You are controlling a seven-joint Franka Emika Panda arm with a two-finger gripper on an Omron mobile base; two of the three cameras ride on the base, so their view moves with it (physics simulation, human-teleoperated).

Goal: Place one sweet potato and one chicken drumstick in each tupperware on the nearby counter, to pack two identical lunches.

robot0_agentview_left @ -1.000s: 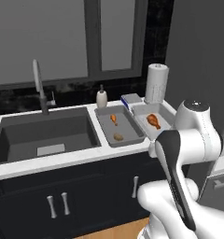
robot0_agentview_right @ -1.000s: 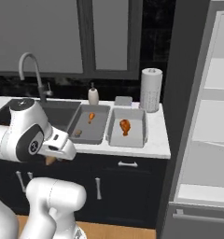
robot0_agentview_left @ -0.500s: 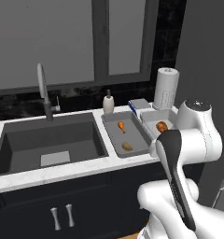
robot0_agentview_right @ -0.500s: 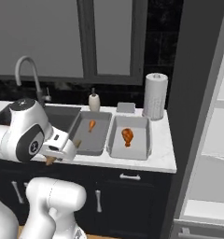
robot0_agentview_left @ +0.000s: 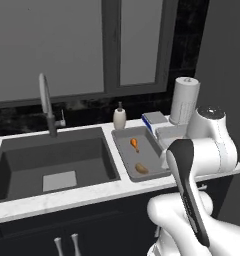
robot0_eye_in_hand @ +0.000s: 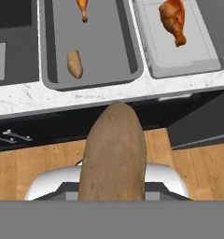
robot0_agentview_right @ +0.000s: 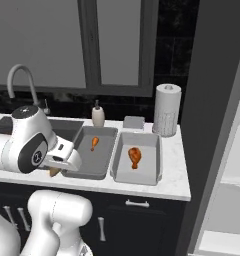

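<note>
Marble counter ahead, right tupperware beside the sink lacks a potato. Gripper clamps the sweet potato mid-body; firm, probably hefty, tapered ends likely slip.

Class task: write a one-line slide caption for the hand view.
Brown oblong sweet potato held in the jaws, short of two grey rectangular tupperware trays on the white marble-look counter.

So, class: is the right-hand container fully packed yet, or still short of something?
Short. The right container holds just a chicken drumstick; the left container has a drumstick and a sweet potato. The gripper grips another sweet potato.
</note>
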